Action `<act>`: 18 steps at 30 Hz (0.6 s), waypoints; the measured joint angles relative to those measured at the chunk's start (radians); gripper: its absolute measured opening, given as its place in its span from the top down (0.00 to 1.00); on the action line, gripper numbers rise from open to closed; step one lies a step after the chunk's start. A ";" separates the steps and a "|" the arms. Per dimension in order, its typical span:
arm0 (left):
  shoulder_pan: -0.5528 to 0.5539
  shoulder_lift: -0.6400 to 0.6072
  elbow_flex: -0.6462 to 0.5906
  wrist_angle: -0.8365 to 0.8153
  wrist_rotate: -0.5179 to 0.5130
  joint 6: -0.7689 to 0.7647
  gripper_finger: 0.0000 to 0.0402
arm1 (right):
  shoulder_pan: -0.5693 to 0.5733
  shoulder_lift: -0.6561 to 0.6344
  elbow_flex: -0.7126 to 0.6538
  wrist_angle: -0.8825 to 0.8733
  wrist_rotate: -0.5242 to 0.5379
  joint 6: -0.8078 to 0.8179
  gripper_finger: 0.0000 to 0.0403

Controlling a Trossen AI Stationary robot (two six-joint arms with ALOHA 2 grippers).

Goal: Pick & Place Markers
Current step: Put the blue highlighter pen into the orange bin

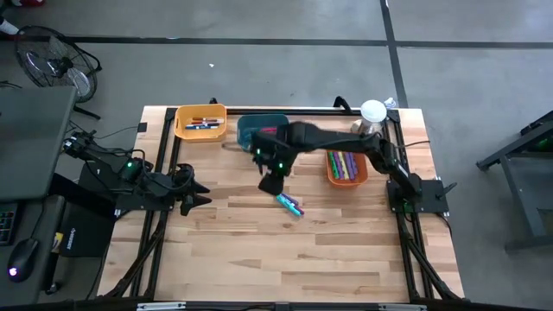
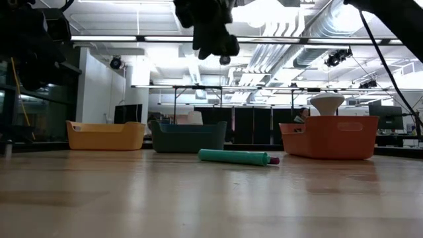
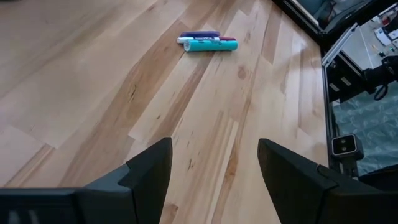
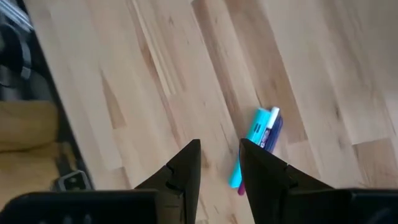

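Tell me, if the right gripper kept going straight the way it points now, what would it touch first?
Probably the bare wooden table. The right gripper points down at it, empty, with the teal marker and purple marker lying just beside its line; depth is hard to judge.

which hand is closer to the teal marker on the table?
Right. The right hand hangs just above and beside the teal marker, fingers apart, nothing held. The left hand waits open at the table's left edge, well away.
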 joint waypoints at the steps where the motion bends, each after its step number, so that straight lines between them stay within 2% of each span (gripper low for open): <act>1: 0.000 0.000 0.000 -0.002 0.000 0.000 0.42 | 0.019 0.001 0.000 -0.007 0.026 0.002 0.75; 7: 0.000 0.000 0.000 -0.008 0.000 0.000 0.42 | 0.115 0.023 -0.002 -0.061 0.191 0.070 0.72; 18: 0.000 0.002 0.000 -0.006 0.002 0.000 0.42 | 0.168 0.118 -0.002 -0.113 0.323 0.332 0.45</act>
